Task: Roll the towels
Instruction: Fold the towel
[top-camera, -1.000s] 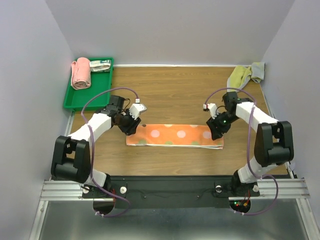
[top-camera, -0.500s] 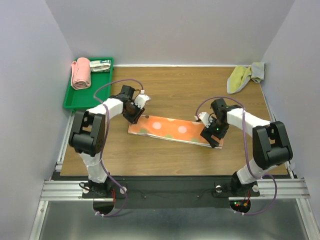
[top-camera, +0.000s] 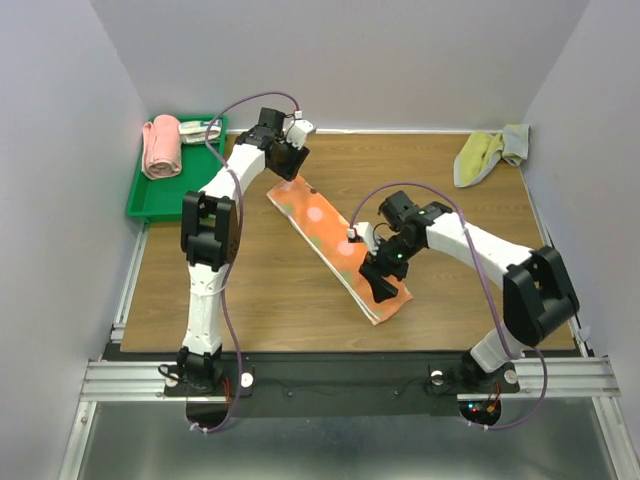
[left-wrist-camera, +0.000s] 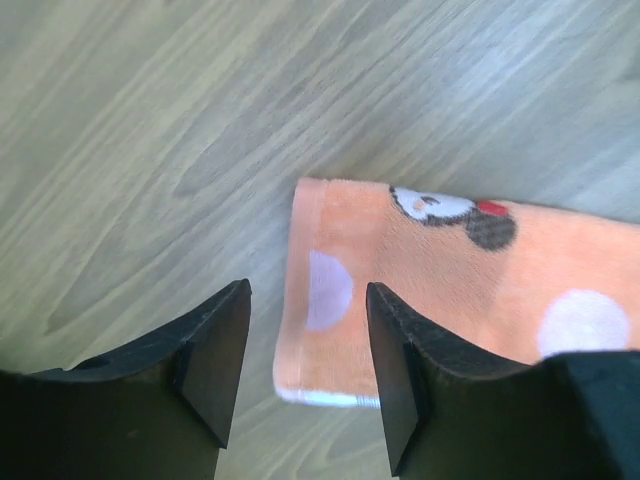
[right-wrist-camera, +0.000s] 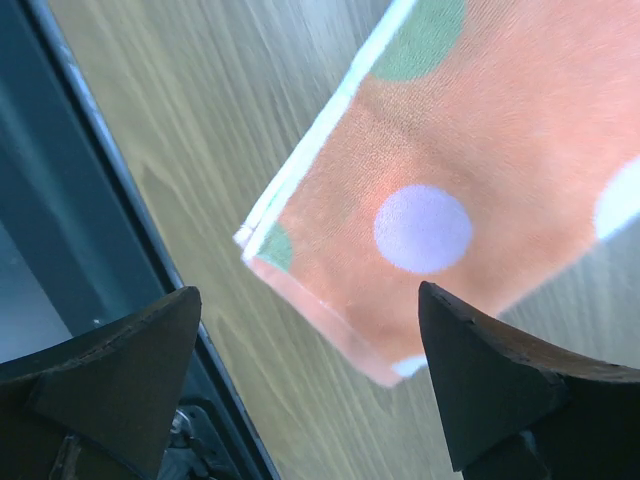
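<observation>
The long orange spotted fabric towel (top-camera: 335, 240), folded into a strip, lies flat and diagonal on the wooden worktop (top-camera: 400, 165). It runs from near the far-left corner toward the middle of the near edge. The left fingers (left-wrist-camera: 215, 350) stand apart over its far end. The right fingers (right-wrist-camera: 120, 380) stand wide apart over its near end.
</observation>
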